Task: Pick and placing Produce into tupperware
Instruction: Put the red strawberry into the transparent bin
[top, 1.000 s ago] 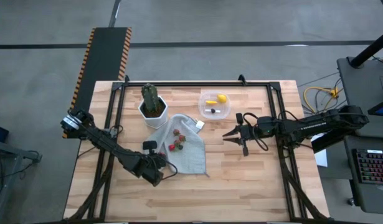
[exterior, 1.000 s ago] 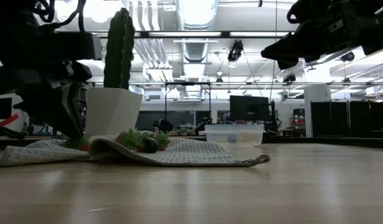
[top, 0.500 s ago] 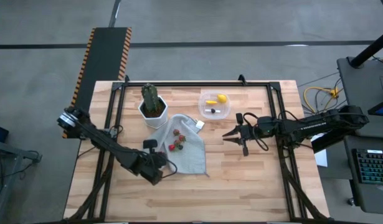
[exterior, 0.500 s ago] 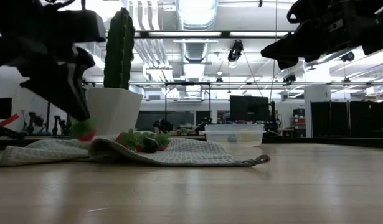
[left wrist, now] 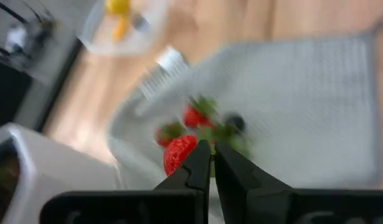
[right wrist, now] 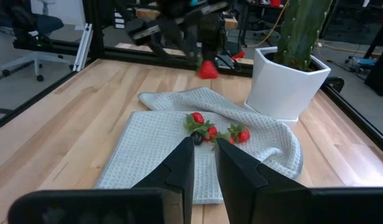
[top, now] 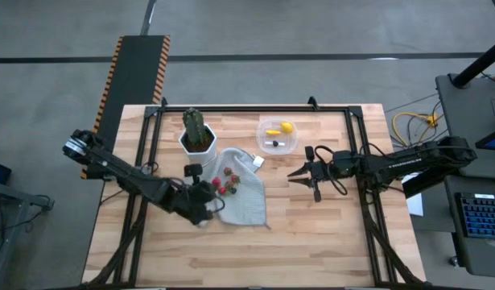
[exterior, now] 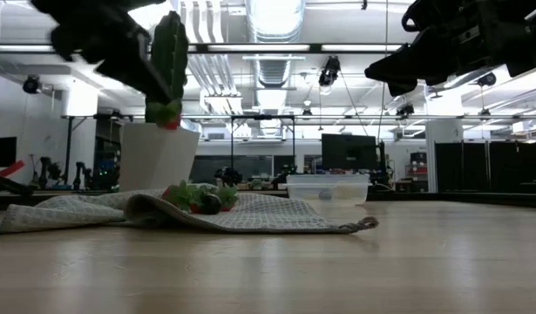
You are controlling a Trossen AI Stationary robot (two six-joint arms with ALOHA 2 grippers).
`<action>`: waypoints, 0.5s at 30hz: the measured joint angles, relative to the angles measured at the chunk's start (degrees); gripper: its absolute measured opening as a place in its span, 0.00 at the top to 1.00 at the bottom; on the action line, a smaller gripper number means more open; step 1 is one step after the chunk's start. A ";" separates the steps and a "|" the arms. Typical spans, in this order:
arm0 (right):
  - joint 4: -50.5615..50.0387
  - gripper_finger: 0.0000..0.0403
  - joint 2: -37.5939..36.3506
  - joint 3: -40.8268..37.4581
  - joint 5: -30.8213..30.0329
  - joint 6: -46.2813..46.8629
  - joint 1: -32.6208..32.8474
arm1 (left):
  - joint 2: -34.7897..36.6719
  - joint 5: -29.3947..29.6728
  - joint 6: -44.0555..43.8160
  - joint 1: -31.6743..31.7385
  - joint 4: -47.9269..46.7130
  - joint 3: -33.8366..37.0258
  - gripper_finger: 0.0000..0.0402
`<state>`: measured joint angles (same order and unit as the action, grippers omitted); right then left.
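my left gripper [top: 212,196] is pinched on a strawberry [exterior: 164,113] and hangs clear above the grey cloth [top: 245,201] at centre-left of the high view. between me and the clear tupperware [top: 277,135] at upper centre, the wood is bare except for the cloth's raised folds, the other strawberries and a dark berry lying on it, and a small white tag [top: 257,162] at its upper right corner. the cactus in its white pot [top: 197,137] stands just above-left of my gripper, close enough to block a swing that way. my right gripper [top: 302,172] hovers right of the cloth, just below the tupperware, crowding that side. the lower half of the table [top: 311,250] lies open.
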<state>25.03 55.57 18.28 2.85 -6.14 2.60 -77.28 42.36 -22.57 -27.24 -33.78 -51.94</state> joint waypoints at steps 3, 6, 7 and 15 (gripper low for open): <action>0.06 0.86 0.00 0.00 0.00 -0.08 0.00 | 0.83 0.20 7.90 3.64 5.26 0.11 1.00; 0.34 0.85 0.00 0.00 0.00 -0.09 -0.01 | 0.81 0.07 17.99 7.91 12.48 0.11 1.00; 0.49 0.85 0.00 0.00 0.00 -0.12 -0.01 | 0.73 -0.18 21.35 9.51 15.01 0.11 1.00; 0.60 0.85 0.00 0.00 -0.02 -0.51 -0.01 | 0.02 -11.26 38.89 22.07 32.38 0.24 1.00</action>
<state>25.62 55.57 18.28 2.83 -6.66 2.59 -77.26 31.11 16.31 -5.17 -1.40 -51.70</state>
